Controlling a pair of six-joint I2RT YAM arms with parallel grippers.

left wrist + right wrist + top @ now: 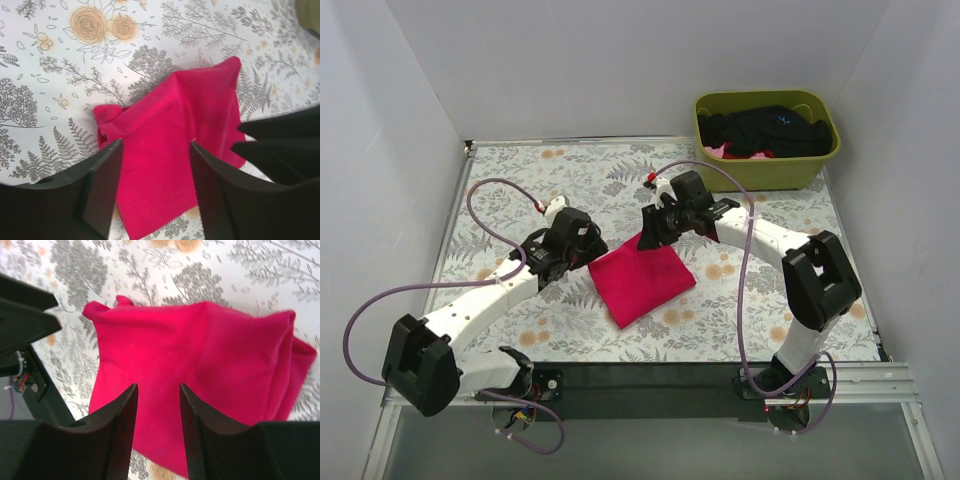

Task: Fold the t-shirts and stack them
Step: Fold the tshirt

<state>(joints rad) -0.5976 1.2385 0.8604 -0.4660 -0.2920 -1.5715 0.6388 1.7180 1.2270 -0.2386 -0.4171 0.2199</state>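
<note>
Looking down from the overhead camera, you have the table [520, 180] filling most of the view, covered in a print of grey leaves and orange flowers and closed in by white walls. At its far right corner stands the olive-green bin [760, 172], holding a heap of black garments [770, 130] with a scrap of pink cloth [718, 150] showing at the left side. Near the middle of the table, you see the red t-shirt [645, 282] lying flat, folded into a rough rectangle and turned on the diagonal so that one corner points towards the far side. Both arms reach in over its far edges and are close together. Your left gripper [156, 146] hangs over the shirt's left side with its jaws well apart. Only cloth lying on the table shows in the gap, so it has hold of nothing. Your right gripper [158, 387] hangs over the far corner with its jaws parted more narrowly, and it also grips nothing. From the left wrist you can make out a small bunched lump [107, 120] at one corner of the shirt. From the right wrist you can see the stacked layers of the fold [295, 355] along the shirt's right edge.
</note>
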